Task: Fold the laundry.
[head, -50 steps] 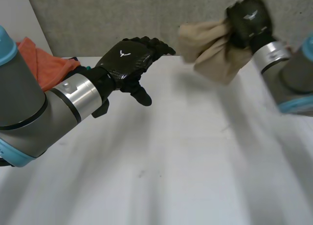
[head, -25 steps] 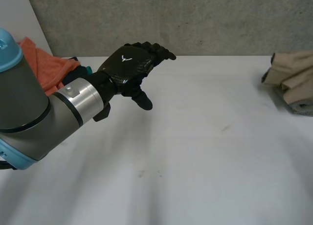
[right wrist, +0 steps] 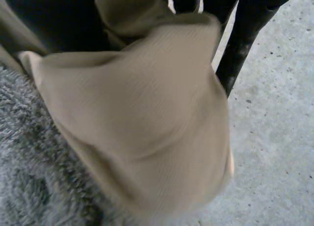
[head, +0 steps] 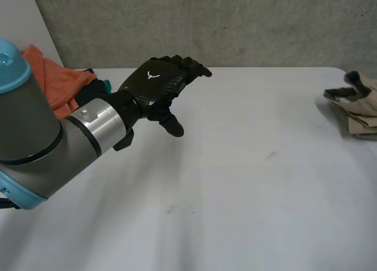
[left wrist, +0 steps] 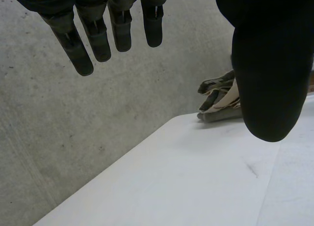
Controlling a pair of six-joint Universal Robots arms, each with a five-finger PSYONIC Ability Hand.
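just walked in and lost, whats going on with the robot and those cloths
The robot is working on laundry at a white table. Its right hand is at a crumpled beige cloth near the table's right edge, next to a grey fuzzy cloth. Its left hand hovers open above the table, holding nothing. A crumpled orange cloth lies behind the left arm.

The left hand (head: 156, 89) is glossy black with a white emblem (head: 154, 75); a silver cuff (head: 97, 121) joins its grey, blue-capped arm (head: 29, 144).
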